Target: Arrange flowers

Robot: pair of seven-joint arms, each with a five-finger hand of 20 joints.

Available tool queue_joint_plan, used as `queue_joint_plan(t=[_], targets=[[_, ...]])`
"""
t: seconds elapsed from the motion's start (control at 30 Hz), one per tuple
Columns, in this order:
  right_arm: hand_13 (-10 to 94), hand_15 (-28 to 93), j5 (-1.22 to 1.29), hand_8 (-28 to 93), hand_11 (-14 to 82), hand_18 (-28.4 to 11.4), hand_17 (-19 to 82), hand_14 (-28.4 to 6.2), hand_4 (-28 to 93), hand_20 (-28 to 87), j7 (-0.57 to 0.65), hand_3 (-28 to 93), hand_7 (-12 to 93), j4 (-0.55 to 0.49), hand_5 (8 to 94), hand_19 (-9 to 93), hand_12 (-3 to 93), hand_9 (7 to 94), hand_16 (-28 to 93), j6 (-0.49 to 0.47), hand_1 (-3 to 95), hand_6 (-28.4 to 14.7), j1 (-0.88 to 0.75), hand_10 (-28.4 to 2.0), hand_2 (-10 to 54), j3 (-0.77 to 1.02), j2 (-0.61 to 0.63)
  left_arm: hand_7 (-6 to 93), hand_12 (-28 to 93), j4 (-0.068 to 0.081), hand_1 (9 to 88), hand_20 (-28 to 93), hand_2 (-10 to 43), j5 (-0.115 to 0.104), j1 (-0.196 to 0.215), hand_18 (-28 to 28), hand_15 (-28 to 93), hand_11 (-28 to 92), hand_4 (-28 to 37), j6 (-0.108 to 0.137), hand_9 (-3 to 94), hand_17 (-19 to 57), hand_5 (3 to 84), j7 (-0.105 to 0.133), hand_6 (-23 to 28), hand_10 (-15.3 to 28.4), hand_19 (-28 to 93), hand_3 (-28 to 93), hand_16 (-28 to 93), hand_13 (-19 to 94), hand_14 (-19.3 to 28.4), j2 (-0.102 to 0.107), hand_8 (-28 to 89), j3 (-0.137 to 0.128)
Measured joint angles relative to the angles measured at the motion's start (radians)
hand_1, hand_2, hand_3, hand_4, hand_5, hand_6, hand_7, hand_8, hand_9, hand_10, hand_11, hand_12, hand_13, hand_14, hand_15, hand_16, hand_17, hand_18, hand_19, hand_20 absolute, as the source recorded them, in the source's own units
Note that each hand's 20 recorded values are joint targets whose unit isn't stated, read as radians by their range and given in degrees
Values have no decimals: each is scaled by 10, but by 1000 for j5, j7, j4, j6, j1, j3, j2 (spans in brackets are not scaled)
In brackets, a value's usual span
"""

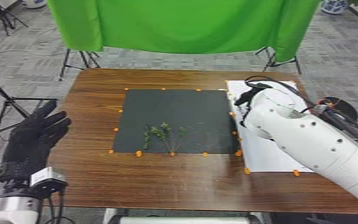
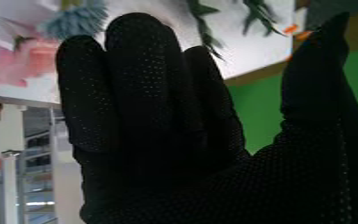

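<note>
You had the left hand [image 1: 35, 140] over the left side of the bench [image 1: 140, 187], its fingers straight and loosely spread toward the far side, with nothing in its grasp. The right hand [image 1: 246, 96] was at the far right, over the white sheet [image 1: 269, 157], partly hidden by its own arm. In the right wrist view you had that hand [image 2: 162, 145] wide, fingers extended and thumb set well apart, with nothing held.

You had green sprigs [image 1: 164, 134] lying flat on the dark mat [image 1: 175, 107], left of its middle and toward the near edge, their thin stems pointing back toward you. Beyond the fingertips in the right wrist view were pink flowers [image 2: 29, 57], a blue-grey spiky flower [image 2: 76, 21] near them, and green leaves [image 2: 204, 25] against a pale surface. Whether the right hand touched any of these, you could not tell.

Orange markers [image 1: 139, 153] were noted along the edges of the mat, with others at the near end of the white sheet, which lay just to the mat's right. A green cloth [image 1: 184, 25] hung beyond the far side of the bench, and a black stand [image 1: 11, 102] stood on the floor to the left.
</note>
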Motion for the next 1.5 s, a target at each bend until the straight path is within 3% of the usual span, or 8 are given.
queue_joint_plan(t=[0.6, 0.87, 1.2, 1.5], targets=[[753, 558, -36, -91, 267, -132, 593, -135, -199, -283, 21, 670, 160, 39, 564, 923, 162, 700, 107, -81, 353, -84, 10, -204, -35, -51, -48, 98, 107, 8, 305, 73, 68, 4, -27, 204, 471, 284, -207, -13, 322, -101, 385, -11, 99, 187, 413, 660, -109, 178, 232, -3, -78, 18], [757, 567, -66, -91, 278, -118, 603, -125, -201, -283, 38, 678, 173, 39, 602, 923, 165, 712, 109, -100, 395, -79, 8, -194, -44, -58, -48, 98, 107, 8, 304, 74, 68, -9, -27, 204, 471, 284, -206, -13, 322, -101, 385, 1, 99, 187, 413, 661, -109, 178, 233, 7, -77, 20], [767, 568, -103, -103, 297, -111, 601, -108, -215, -283, 40, 677, 202, 38, 662, 930, 171, 738, 115, -103, 421, -54, -7, -171, -65, -58, -40, 98, 107, 13, 305, 73, 69, 12, -52, 204, 472, 285, -206, -27, 322, -101, 384, -42, 99, 187, 414, 659, -109, 178, 233, -15, -77, 24], [771, 569, -162, -104, 306, -117, 599, -104, -216, -277, 34, 678, 206, 29, 662, 932, 174, 744, 118, -106, 404, -50, -17, -166, -67, -87, -42, 99, 107, 20, 305, 73, 69, 13, -67, 204, 473, 286, -206, -35, 322, -101, 385, -46, 99, 187, 415, 660, -109, 179, 233, -14, -78, 36]])
